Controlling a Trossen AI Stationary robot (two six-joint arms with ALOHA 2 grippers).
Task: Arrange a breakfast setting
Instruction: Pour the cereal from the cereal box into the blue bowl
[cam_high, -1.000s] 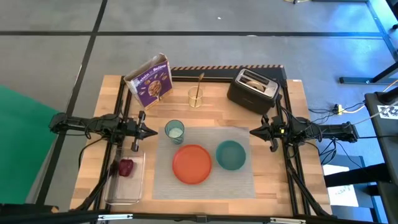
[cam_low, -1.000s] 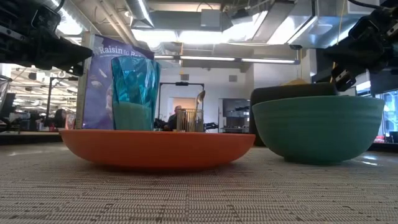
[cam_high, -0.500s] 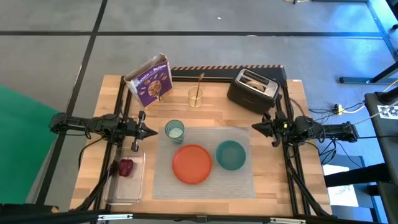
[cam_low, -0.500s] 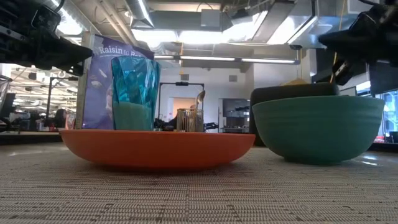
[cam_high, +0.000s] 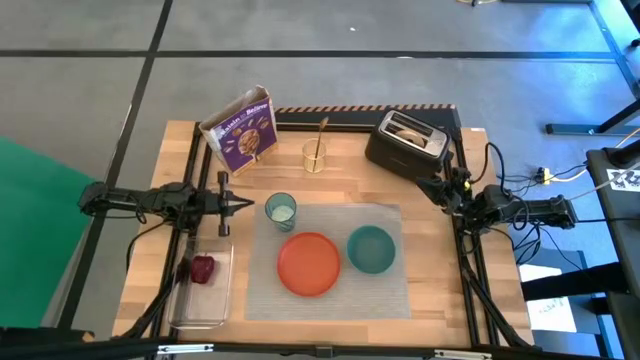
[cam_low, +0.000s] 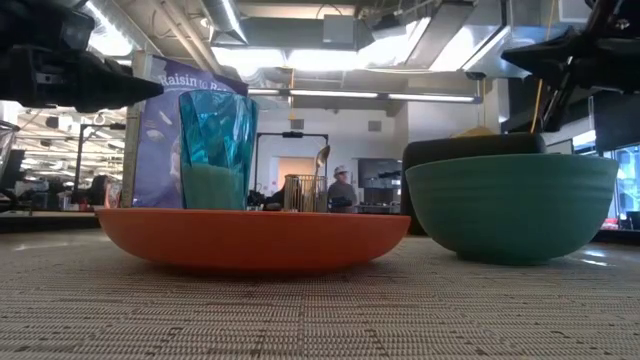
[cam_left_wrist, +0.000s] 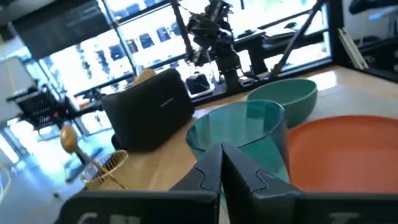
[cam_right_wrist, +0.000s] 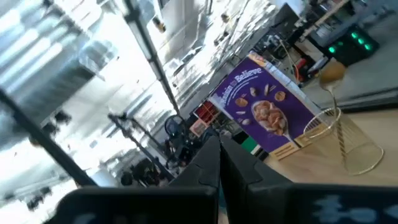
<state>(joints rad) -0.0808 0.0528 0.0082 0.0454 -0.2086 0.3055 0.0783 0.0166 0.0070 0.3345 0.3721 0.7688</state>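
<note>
A grey placemat (cam_high: 330, 262) lies on the table with an orange plate (cam_high: 308, 263) and a teal bowl (cam_high: 371, 249) on it. A pale blue cup (cam_high: 281, 209) stands upright at the mat's far left corner. My left gripper (cam_high: 248, 204) is shut and empty, level, just left of the cup (cam_left_wrist: 239, 134) and apart from it. My right gripper (cam_high: 437, 186) is shut and empty, raised near the black toaster (cam_high: 407, 146), pointing toward the far left. A gold spoon (cam_high: 320, 140) stands in a gold wire holder. A bagel (cam_high: 409, 128) sticks out of the toaster's slot. A red fruit (cam_high: 203, 269) lies in a clear tray. No cereal shows.
A purple cereal box (cam_high: 244, 130) stands at the far left of the table and shows in the right wrist view (cam_right_wrist: 264, 112). The clear tray (cam_high: 205, 295) sits at the near left. Bare wood lies between the mat and the far things.
My right gripper has drawn back from the mat toward the table's far right and turned to point far-left, beside the toaster. My left gripper has turned about its wrist and edged toward the far side. Both stay shut. No object has moved.
</note>
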